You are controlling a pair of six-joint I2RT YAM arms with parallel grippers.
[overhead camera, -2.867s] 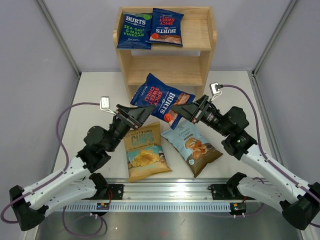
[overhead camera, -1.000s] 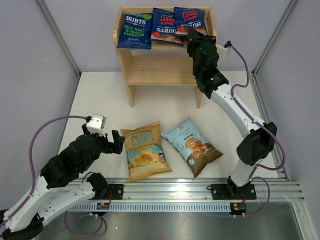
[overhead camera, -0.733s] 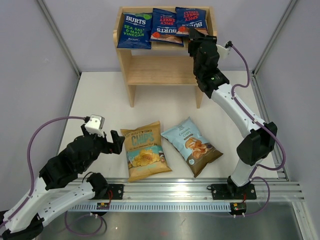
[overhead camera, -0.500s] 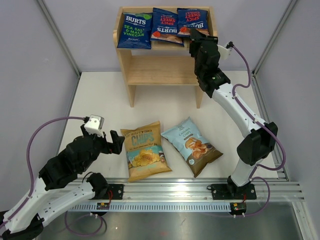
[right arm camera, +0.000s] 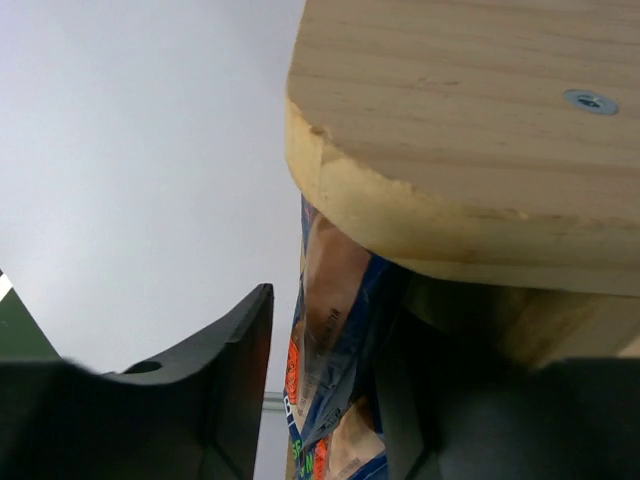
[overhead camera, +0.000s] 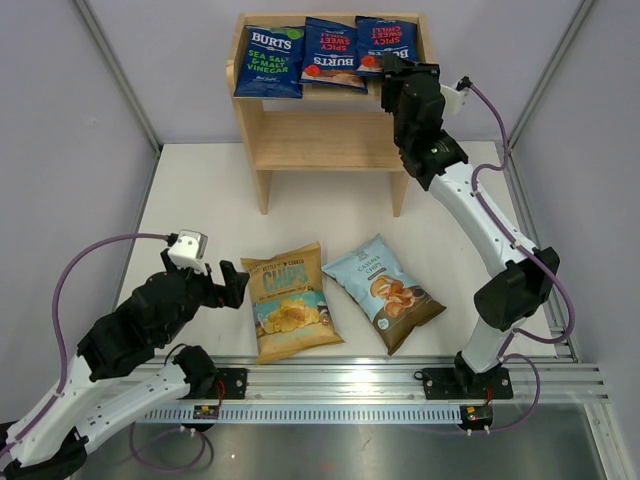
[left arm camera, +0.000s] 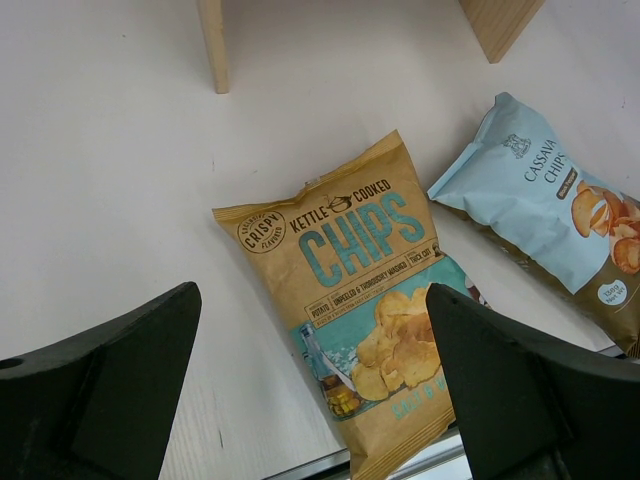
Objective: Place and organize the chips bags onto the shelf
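crinkled blue bag (right arm camera: 338, 410) | rounded pale-wood shelf (right arm camera: 450, 130) | right tool (right arm camera: 330, 325) perhaps pinching

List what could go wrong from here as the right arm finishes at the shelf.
1. The rightmost dark-blue crinkly bag sits between the open fingers of the right pincer; a careless retreat might drag it off the top tier.
2. That pincer is close beside the side panel of the light-wood shelf, so a sideways move may knock it.
3. The top tier looks full; the tan-yellow bag and light-blue bag need the lower tier.
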